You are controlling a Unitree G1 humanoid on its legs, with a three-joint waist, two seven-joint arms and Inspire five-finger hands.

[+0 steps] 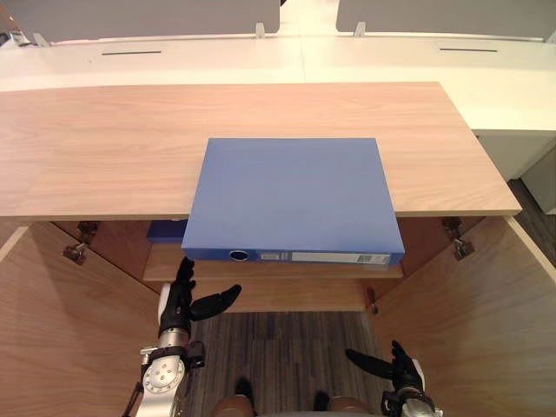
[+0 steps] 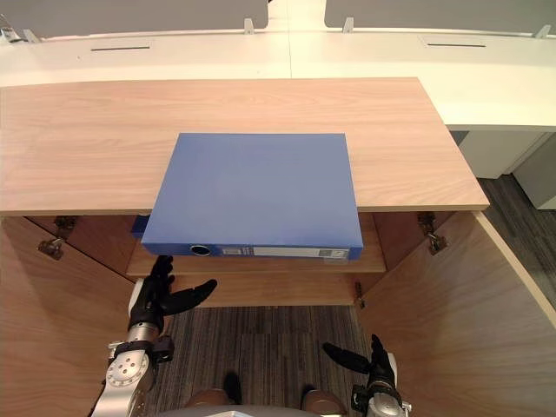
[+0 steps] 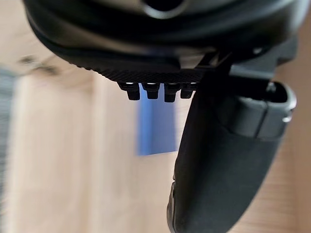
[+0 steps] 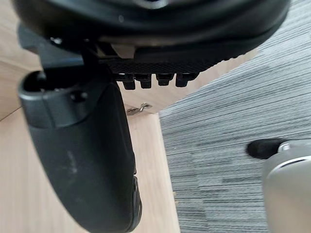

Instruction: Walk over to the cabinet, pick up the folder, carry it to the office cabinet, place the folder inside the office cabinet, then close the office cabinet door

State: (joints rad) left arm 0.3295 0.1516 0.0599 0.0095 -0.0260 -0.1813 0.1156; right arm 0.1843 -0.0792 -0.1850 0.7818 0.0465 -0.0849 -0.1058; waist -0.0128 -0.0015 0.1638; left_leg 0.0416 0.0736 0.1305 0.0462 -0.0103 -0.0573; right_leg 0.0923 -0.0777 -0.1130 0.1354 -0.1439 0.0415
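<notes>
- fingers of my left hand point(image 1: 181, 302) point up, straight and spread, thumb out, holding nothing, just below the folder's front edge
- my right hand point(image 1: 395, 365) hangs lower, loose and empty too
- the blue folder point(image 1: 291, 195) lies flat on the cabinet top point(image 1: 104, 148), spine overhanging the front
- step in hand, i judge: the placing; next, my left hand needs to rise towards the other blue folder, inside at the left
- underneath, a shelf point(image 1: 261, 271) between the open doors point(image 1: 469, 321); grey carpet point(image 1: 278, 347) below, white desks point(image 1: 391, 61) beyond

left hand point(image 1: 185, 300), lower left of frame: black, slim fingers; silver-grey wrist disc point(image 1: 163, 375), ring of screws. right hand point(image 1: 395, 365), lower right: black, matching.
</notes>
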